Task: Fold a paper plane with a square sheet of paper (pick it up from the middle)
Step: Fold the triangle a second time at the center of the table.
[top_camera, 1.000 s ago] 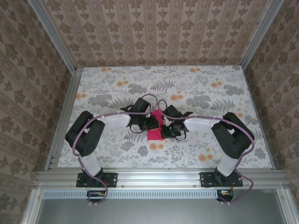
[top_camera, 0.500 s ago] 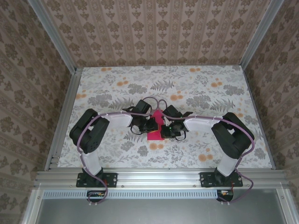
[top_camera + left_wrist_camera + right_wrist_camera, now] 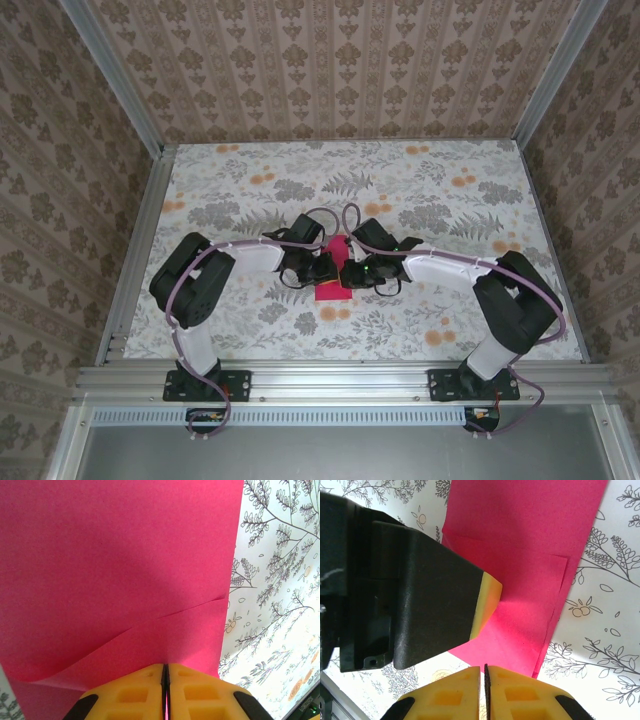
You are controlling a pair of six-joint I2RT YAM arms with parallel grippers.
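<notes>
Floral-print cloth covers the table (image 3: 440, 190), boxed in by wallpapered walls (image 3: 330, 70) and an aluminium frame (image 3: 330, 378). Top view gives the layout: left arm (image 3: 195, 288) and right arm (image 3: 510, 300) both reach inward and meet near table centre. The left gripper (image 3: 325, 268) and right gripper (image 3: 352, 272) sit almost nose to nose. The pink sheet (image 3: 331, 290) lies between and just under them, mid-table, with a short strip poking out toward the bases. Folds are unreadable from up there. Left wrist view supplies them: the sheet (image 3: 115, 565) takes up most of the frame, one layer curling over another. A slanted edge runs from low left to mid right, and the straight right-hand edge sits against the cloth. The yellow fingertips (image 3: 130, 695) are nearly shut with the paper running down into the seam, and the left is pressing on the sheet. Right wrist view gives the other side: the sheet (image 3: 535, 545) over the cloth, with a smaller rectangular flap layered on it. The left gripper's black body and yellow pad (image 3: 487, 597) bear on it from the left. Right jaws are closed to a hairline slit at the sheet's near edge; can't tell whether any paper is in the slit.
</notes>
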